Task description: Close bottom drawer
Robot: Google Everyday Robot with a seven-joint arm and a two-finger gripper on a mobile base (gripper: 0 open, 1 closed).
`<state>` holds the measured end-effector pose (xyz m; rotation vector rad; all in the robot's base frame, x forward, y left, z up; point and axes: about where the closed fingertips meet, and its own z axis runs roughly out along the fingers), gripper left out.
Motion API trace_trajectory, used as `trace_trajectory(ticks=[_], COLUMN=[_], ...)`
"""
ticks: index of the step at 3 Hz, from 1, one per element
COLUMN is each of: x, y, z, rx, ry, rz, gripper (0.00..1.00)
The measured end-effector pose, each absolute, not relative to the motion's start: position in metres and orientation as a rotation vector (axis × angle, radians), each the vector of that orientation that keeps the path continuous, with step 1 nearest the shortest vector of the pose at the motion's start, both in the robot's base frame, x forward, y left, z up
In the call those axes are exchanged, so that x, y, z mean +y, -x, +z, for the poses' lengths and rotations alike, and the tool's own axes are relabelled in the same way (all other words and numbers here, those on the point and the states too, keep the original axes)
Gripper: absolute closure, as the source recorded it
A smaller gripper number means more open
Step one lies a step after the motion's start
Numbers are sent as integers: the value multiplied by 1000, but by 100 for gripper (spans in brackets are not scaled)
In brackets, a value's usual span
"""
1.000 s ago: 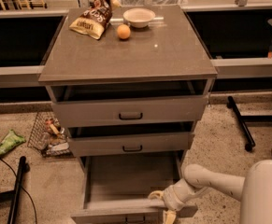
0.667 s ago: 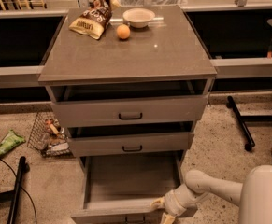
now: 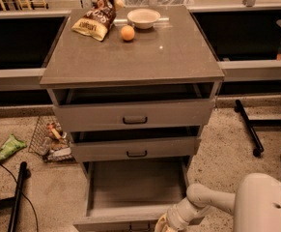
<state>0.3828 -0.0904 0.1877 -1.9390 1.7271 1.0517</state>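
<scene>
The bottom drawer [image 3: 130, 190] of the grey wood-grain cabinet is pulled far out, and its empty inside shows. Its front [image 3: 112, 223] lies at the bottom edge of the view, with the dark handle slot barely showing. My gripper [image 3: 162, 224] is at the right part of that front, at its outer face, and is partly cut off by the frame's edge. My white arm [image 3: 205, 202] reaches to it from the lower right.
The top drawer [image 3: 133, 114] and the middle drawer [image 3: 135, 150] stand slightly ajar. A chip bag [image 3: 95, 19], an orange [image 3: 127, 33] and a bowl [image 3: 143, 17] sit on the cabinet top. A wire basket [image 3: 50, 139], a green packet [image 3: 7, 147] and a black pole [image 3: 17, 197] are on the floor at left, and a black stand leg [image 3: 248, 127] at right.
My gripper has moved down and left along the bottom drawer's front, toward the frame's lower edge. The drawer stays pulled out about as far.
</scene>
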Motion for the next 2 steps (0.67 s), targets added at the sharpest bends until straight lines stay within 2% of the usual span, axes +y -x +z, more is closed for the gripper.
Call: trace_trajectory(ticks=[1, 2], x=[-87, -87], y=[-384, -383], z=[164, 166], rx=[1803, 1804], ry=[1903, 1903], rz=[1029, 1029], gripper=[100, 81])
